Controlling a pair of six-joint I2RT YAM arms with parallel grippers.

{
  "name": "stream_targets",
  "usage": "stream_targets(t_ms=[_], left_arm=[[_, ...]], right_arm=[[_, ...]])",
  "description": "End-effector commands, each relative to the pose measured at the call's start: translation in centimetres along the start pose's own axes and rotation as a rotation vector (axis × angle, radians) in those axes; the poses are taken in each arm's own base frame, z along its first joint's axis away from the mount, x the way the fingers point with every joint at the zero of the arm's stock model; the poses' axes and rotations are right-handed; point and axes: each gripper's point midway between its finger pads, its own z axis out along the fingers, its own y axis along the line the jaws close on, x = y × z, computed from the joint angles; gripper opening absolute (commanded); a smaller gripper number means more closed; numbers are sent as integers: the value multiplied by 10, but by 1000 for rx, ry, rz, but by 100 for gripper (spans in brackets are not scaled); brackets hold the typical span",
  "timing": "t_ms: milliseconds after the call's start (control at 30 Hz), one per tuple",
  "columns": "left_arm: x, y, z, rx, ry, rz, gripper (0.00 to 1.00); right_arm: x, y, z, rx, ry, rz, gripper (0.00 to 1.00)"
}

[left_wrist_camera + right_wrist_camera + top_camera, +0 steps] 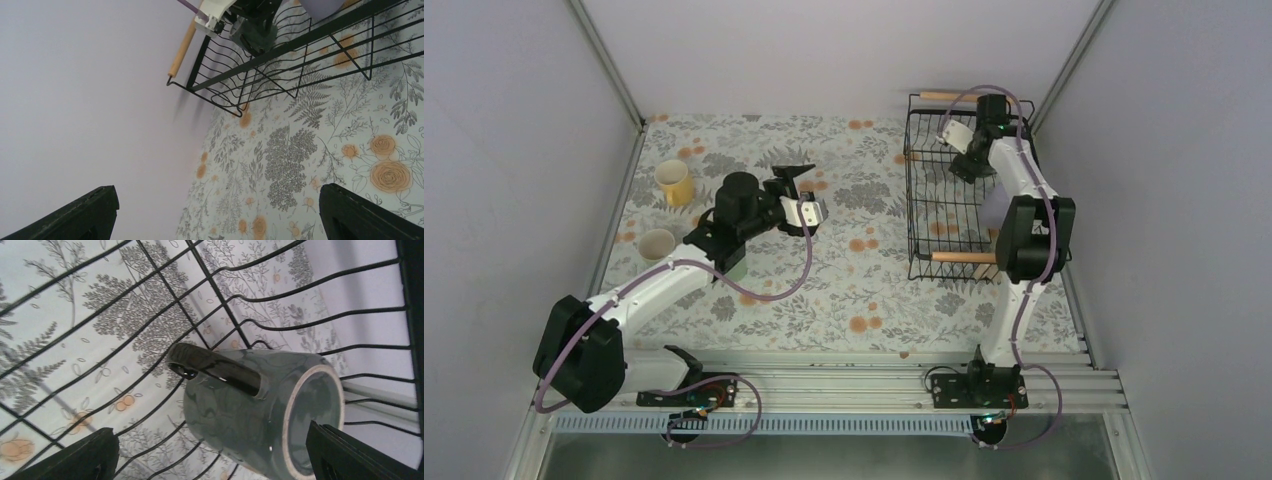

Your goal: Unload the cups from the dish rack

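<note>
The black wire dish rack (911, 190) stands at the right of the table, with a wooden handle at each end. A dark green cup (240, 410) lies on its side on the rack's wires (216, 290), handle up. My right gripper (215, 455) is open inside the rack (280, 55), with that cup (252, 35) ahead of its fingers. A yellow cup (672, 182) and a beige cup (657, 243) stand upright on the table at the left. My left gripper (809, 190) hovers open and empty over the middle of the table, facing the rack.
A pale green rim (735, 268) shows under my left forearm, mostly hidden. Grey walls close in the flowered table (300, 165) at the back and on both sides. The right arm's elbow (1034, 235) hangs over the rack's near handle (964, 257).
</note>
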Motion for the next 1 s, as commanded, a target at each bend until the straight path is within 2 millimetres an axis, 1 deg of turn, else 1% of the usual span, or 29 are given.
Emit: stream_targets(t_ms=[0,133,267,333,400,533,833,900,933,967], left_arm=[[-2,-2,1,-8,-26,26,100],[2,-6,2,-2,-25,22,100],[5,-9,3,5,-24,18,100],[7,-9,2,2,-25,16,100],[8,-10,2,6,-27,14,100],[15,-13,2,19,-21,3,100],[22,-17,3,40,-31,-22,100],[23,-16,3,39,-30,-25,100],[23,-16,4,40,-31,-26,100],[23,-15,4,40,-31,-27,100]], right_arm=[[-8,-22,7,155,21,-84,96],[-17,-32,11,226,19,-126,96],[-19,-40,24,257,56,-153,95],[-24,-44,27,277,48,-157,95],[-27,-44,31,274,45,-171,95],[-27,-40,48,242,72,-180,93],[-36,-42,63,263,80,-239,92],[-39,-42,66,240,82,-236,85],[-40,-43,67,232,86,-231,79],[-39,-42,70,217,98,-231,72]])
